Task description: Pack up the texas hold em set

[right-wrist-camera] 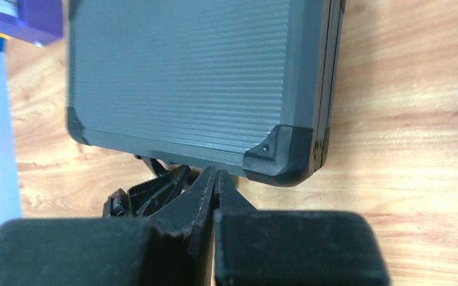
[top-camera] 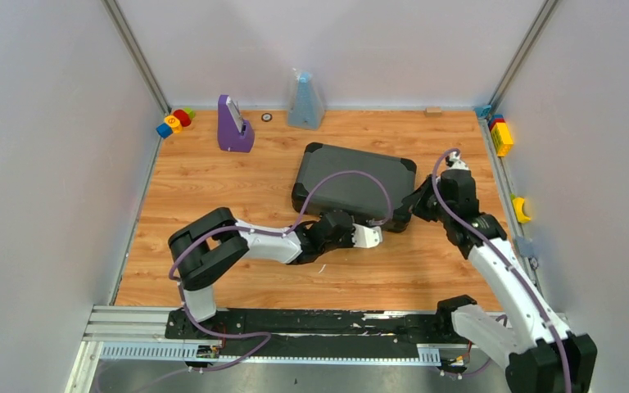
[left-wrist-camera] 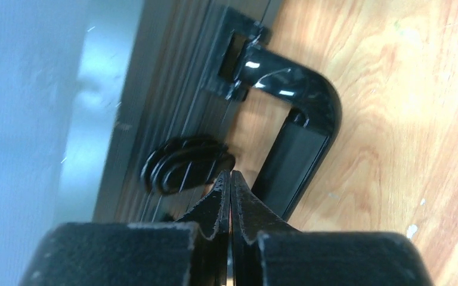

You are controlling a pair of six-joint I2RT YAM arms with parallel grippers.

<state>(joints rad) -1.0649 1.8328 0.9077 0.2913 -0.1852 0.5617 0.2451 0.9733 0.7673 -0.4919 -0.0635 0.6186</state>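
Left wrist view alone shows the briefcase [left-wrist-camera: 167, 71] handle [left-wrist-camera: 310, 101] and a ridged black fitting [left-wrist-camera: 185, 164] by the left gripper [left-wrist-camera: 231, 179], jaws closed empty; right gripper [right-wrist-camera: 216, 176], likewise closed, noses its near-right corner.

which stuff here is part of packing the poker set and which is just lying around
Job: closed case; its handle.
Lying about: purple stand; toy blocks; grey-blue bag; yellow block.
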